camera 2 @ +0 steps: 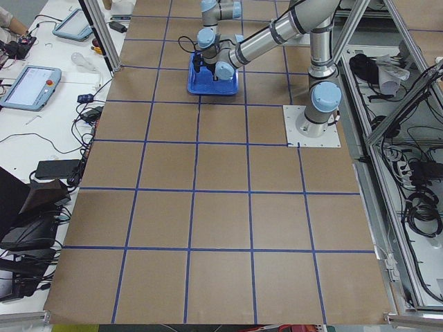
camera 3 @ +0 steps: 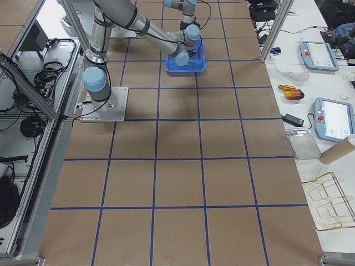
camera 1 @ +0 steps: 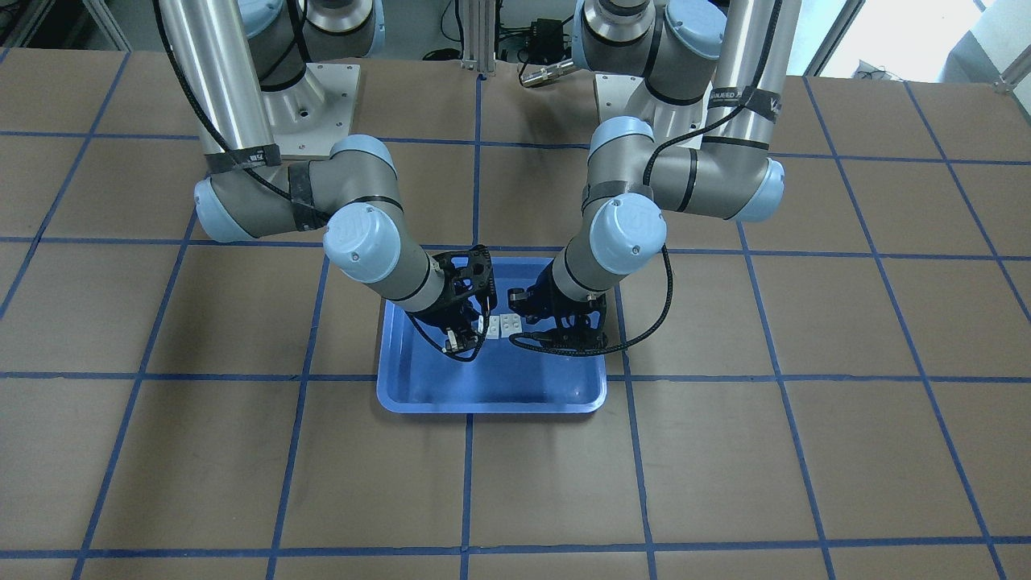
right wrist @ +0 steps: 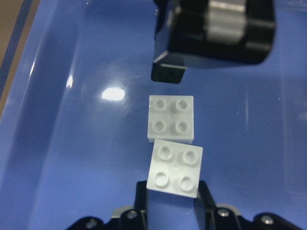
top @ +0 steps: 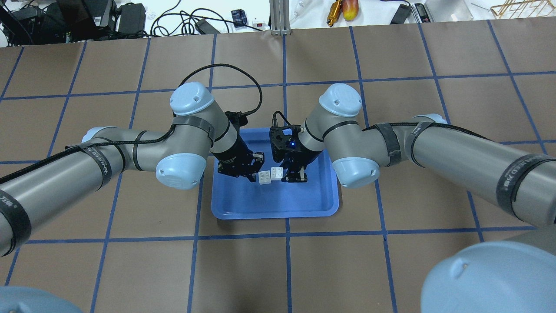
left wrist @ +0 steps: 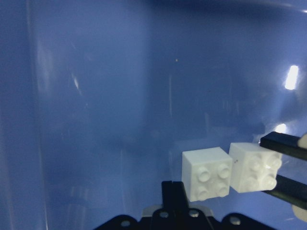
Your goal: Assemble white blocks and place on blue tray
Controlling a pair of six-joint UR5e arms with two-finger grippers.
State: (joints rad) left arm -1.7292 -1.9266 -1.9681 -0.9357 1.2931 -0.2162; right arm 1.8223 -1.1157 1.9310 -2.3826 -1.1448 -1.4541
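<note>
White blocks (right wrist: 171,119): side by side over blue tray (right wrist: 72,143), touching, unjoined.
Right jaws: clamped on one block, slightly skewed.
Left jaws: seemingly closed, empty, beside the other.

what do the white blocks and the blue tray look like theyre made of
White blocks: likely hard moulded plastic with a matte to satin finish. The edges are crisp, the studs are round and moulded, and there is no strong glare.
Blue tray: probably plastic too, smooth and glossy. Bright lamp reflections sit on its floor, and its rim is rounded and moulded. Looks alone cannot confirm either.
</note>
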